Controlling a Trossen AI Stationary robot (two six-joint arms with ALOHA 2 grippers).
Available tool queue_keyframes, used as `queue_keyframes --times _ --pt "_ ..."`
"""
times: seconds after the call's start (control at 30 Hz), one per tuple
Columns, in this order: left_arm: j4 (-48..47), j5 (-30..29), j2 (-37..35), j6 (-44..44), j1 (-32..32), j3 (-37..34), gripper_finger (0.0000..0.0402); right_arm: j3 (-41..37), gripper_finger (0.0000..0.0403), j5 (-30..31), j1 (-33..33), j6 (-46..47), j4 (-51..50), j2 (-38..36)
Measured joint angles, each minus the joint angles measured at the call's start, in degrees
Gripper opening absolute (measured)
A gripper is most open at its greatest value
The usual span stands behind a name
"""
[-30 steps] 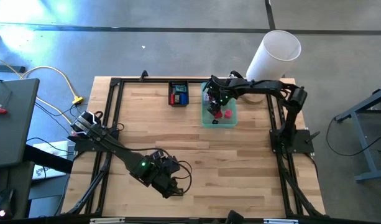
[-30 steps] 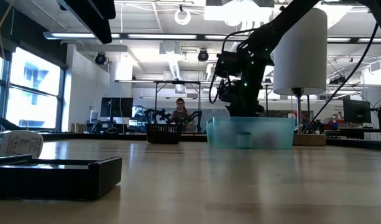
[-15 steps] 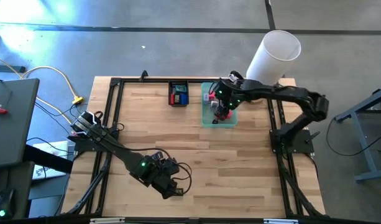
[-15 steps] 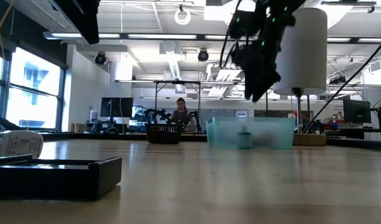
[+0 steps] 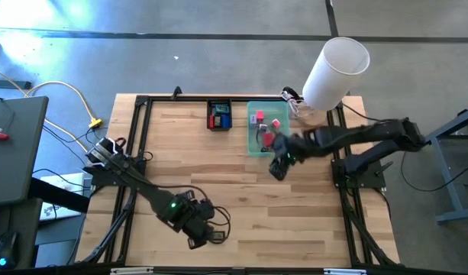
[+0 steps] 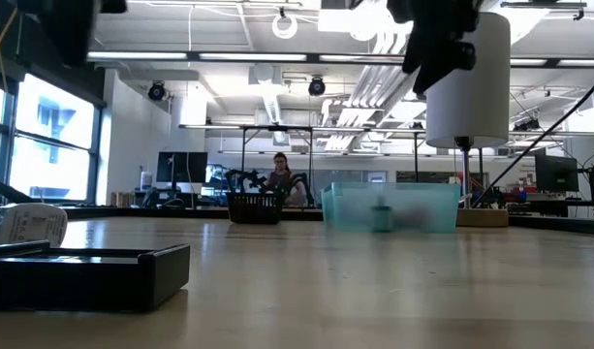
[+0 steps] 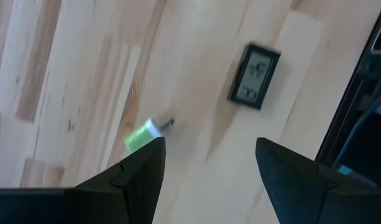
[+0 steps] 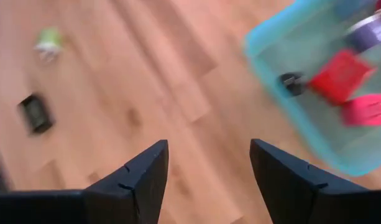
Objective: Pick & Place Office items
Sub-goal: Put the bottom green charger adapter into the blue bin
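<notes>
The translucent teal tray [image 5: 268,130] holds red, pink, purple and black pieces; it also shows in the right wrist view [image 8: 314,87] and the low view [image 6: 389,206]. The small black tray [image 5: 219,114] holds red and blue pieces. A green piece [image 7: 140,135] and a small black rectangular piece [image 7: 254,84] lie flat on the wood ahead of my left gripper [image 7: 209,146]; both show in the right wrist view too, the green [image 8: 49,38] and the black [image 8: 35,113]. My left gripper [image 5: 205,234] is open and empty near the table's front. My right gripper [image 5: 278,168] is open and empty, raised just on the near side of the teal tray.
A tall white cylinder [image 5: 337,72] stands at the back right, beside the teal tray. A black frame [image 5: 142,153] runs along the table's edges. Bare wood lies between the two grippers. In the low view a person [image 6: 280,174] sits far behind the table.
My right gripper has risen out of the teal tray and gone toward the table's near edge, and now stands just past the tray's near wall. My left gripper has shifted slightly toward the near edge.
</notes>
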Motion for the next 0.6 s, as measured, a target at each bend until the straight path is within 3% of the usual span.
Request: queue_keyframes --times 0.13,0.33,0.6 --pt "-2.0 0.0 0.0 -3.0 -2.6 0.0 0.0242 0.0 0.0214 2.2 8.3 5.4 1.7 1.2" --pt "-2.4 -3.7 0.0 -2.6 -5.9 0.0 0.0242 0.0 0.0214 12.2 19.2 11.6 6.4 4.2" --pt "-3.8 -6.7 0.0 -4.4 -8.1 0.0 0.0242 0.0 0.0214 16.4 26.4 13.3 13.8 8.7"
